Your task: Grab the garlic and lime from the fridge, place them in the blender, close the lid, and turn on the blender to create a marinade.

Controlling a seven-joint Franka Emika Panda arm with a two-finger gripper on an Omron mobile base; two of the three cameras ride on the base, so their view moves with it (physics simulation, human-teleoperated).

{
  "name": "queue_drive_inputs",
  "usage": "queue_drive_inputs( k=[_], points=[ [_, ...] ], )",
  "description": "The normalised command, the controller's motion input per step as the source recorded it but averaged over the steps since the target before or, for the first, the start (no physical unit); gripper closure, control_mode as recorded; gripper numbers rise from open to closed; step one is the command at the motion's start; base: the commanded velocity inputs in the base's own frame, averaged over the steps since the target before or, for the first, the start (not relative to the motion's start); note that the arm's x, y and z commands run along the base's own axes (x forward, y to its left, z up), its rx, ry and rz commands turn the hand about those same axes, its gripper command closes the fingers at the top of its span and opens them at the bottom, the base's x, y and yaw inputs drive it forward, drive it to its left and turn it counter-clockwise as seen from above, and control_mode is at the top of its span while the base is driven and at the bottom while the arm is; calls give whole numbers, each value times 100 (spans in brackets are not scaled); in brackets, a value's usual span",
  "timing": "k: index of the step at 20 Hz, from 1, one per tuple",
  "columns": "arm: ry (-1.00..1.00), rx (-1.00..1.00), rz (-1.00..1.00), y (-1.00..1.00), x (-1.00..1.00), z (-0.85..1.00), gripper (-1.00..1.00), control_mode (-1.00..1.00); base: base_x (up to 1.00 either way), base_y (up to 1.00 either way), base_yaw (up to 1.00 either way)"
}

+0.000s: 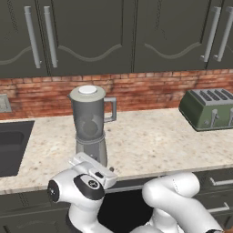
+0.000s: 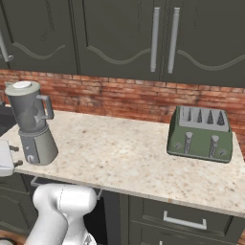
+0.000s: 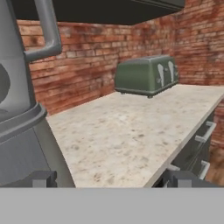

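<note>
The blender stands on the stone counter, a smoky see-through jug with a side handle on a tapered grey base. The pale round lid sits on the jug's mouth. A dim rounded shape shows through the jug wall; I cannot tell what it is. My gripper is open at the counter's front edge, right in front of the blender base, with nothing between its fingers. In the hand view the base is close on the left, beside the gripper. The garlic, lime and fridge are out of view.
A green slotted toaster sits at the right end of the counter against the brick wall. A dark sink lies to the blender's left. Dark cupboards with bar handles hang above; drawers sit below the counter.
</note>
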Motion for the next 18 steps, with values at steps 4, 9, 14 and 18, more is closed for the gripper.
queue_drive_inputs(
  k=[4,9,14,18],
  points=[
    [-6,0,-3,0,16,-30,-100,-100,0,0,0],
    [-7,0,-1,0,19,-7,-100,-100,0,0,0],
    [-5,0,0,0,26,-14,-100,-100,0,0,0],
    [-2,0,0,0,25,-24,-100,-100,0,0,0]
  ],
)
